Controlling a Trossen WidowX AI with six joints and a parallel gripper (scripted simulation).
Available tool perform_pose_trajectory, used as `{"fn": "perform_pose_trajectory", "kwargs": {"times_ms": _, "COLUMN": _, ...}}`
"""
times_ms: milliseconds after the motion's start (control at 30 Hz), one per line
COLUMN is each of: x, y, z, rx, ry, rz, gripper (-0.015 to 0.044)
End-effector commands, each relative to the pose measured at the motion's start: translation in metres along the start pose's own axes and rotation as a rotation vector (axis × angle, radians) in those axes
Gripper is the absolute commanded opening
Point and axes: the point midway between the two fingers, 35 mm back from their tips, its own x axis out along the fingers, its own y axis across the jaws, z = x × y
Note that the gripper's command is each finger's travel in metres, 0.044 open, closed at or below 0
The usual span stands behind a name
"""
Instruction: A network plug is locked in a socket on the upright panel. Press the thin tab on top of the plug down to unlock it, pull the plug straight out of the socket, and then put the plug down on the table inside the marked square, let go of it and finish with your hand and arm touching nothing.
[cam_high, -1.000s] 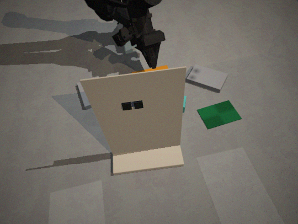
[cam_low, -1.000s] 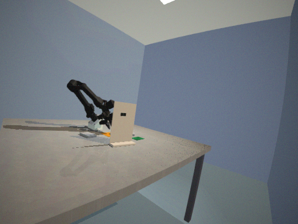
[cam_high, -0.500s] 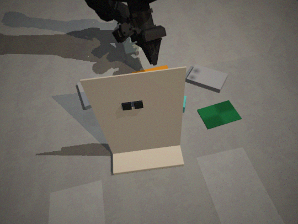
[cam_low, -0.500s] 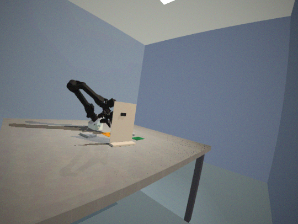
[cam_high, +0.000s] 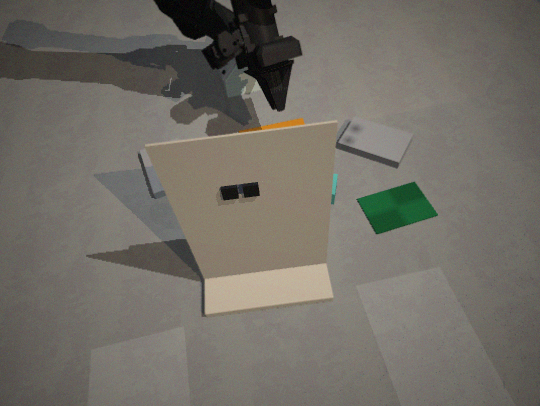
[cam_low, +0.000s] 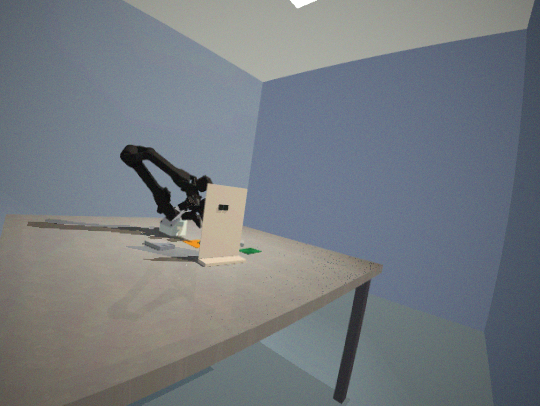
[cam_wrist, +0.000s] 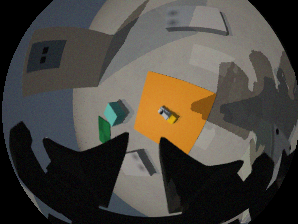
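Well, my fingers (cam_high: 279, 108) (cam_low: 200, 225) stand partly open with nothing between them, and the plug (cam_wrist: 168, 115) lies on the orange square (cam_high: 287, 124) (cam_low: 192, 243) (cam_wrist: 150, 97), well inside its edges. I take that for the marked square, so what remains is to finish clear. I should keep this opening, rise straight and smoothly, and avoid any sideways sweep that could nudge the plug or knock the upright panel (cam_high: 275, 225) (cam_low: 220, 232) (cam_wrist: 82, 55). Then I can hold still, touching nothing.

Only my wrist view shows the plug and the panel's socket side; from the top, the panel covers most of the square and the teal block (cam_high: 334, 189) (cam_wrist: 116, 113). The exterior view adds my arm (cam_low: 167, 166) arched above the table (cam_high: 280, 355) (cam_low: 240, 300) (cam_wrist: 135, 55), but hides my fingertips' surroundings behind the panel.
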Motion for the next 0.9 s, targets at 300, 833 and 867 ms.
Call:
{"fn": "perform_pose_trajectory", "kwargs": {"times_ms": 300, "x": -0.014, "y": 0.009, "z": 0.001, "rx": 0.008, "ry": -0.003, "rz": 0.008, "gripper": 0.0156}}
{"fn": "perform_pose_trajectory", "kwargs": {"times_ms": 833, "x": -0.03, "y": 0.017, "z": 0.003, "rx": 0.007, "ry": -0.008, "rz": 0.01, "gripper": 0.0156}}
{"fn": "perform_pose_trajectory", "kwargs": {"times_ms": 867, "x": -0.031, "y": 0.017, "z": 0.003, "rx": 0.007, "ry": -0.009, "rz": 0.01, "gripper": 0.0156}}
